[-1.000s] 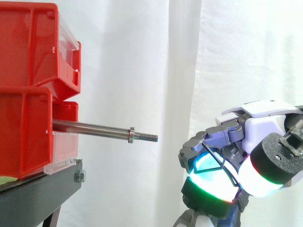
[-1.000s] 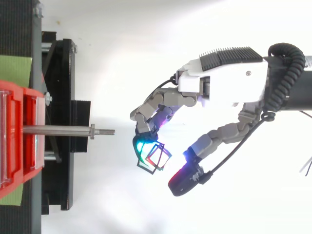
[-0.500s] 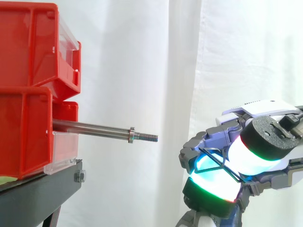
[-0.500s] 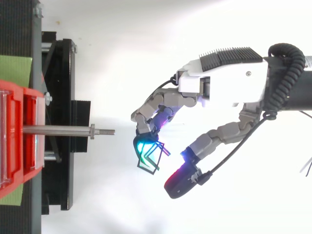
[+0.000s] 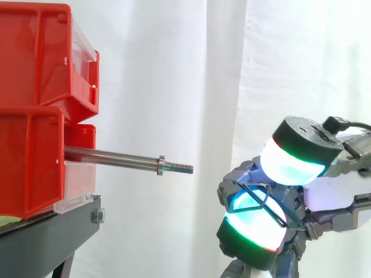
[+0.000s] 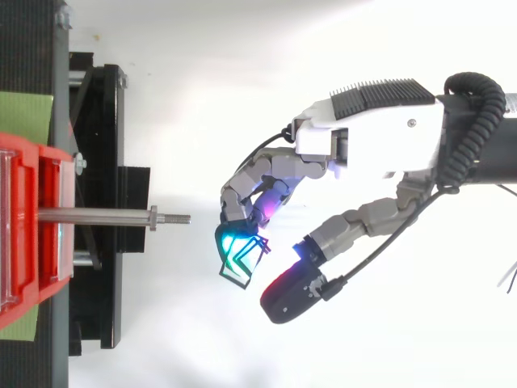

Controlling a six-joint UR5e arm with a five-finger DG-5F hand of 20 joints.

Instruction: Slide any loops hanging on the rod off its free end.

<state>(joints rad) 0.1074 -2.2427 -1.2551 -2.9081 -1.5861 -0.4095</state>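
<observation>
My hand [image 6: 367, 133], fingers curled, carries the loop [image 5: 261, 202] hooked on one fingertip, just beyond the bare rod's tip; I'd uncurl slowly so it drops free.

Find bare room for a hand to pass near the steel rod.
Free: between the steel rod's threaded tip and the robot hand holding a thin dark wire loop; above the rod. Crowded: at the rod's base, against the stacked red bins.

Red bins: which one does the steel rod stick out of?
The lower red plastic bin; the steel rod juts from its front, beneath the upper bin.
</observation>
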